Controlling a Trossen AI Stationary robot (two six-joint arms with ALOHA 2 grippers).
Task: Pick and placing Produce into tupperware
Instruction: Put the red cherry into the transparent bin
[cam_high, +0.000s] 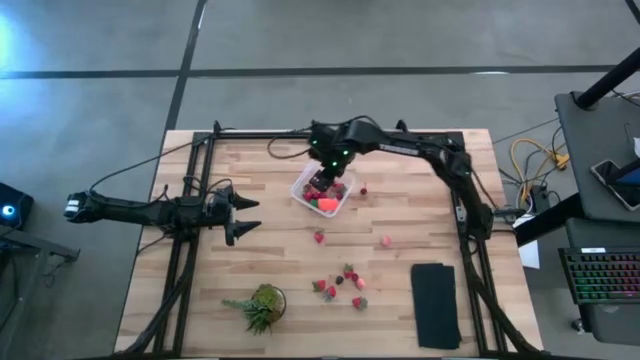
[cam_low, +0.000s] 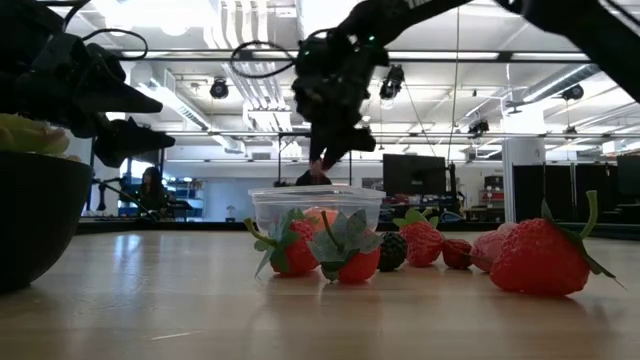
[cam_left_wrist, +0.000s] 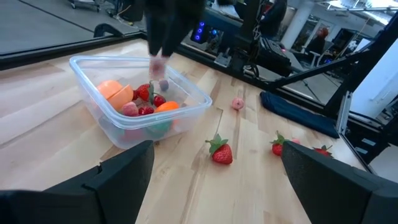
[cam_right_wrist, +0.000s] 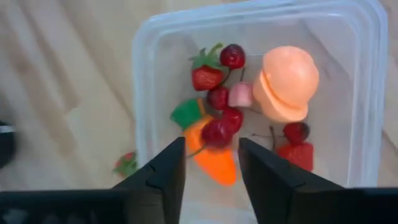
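We reach our right arm from the table's right side across toward the middle, its right gripper pointing down, fingers parted a little with nothing held between them. Our left arm lies low along the left side, left gripper spread wide and empty.

High view: overhead, straight down on the whole tabletop.
Low view: at tabletop level, facing the room, strawberries close.
Left wrist view: slanting across the wood toward the tub.
Right wrist view: close, down into the tub.
Shared: tub, in all four.
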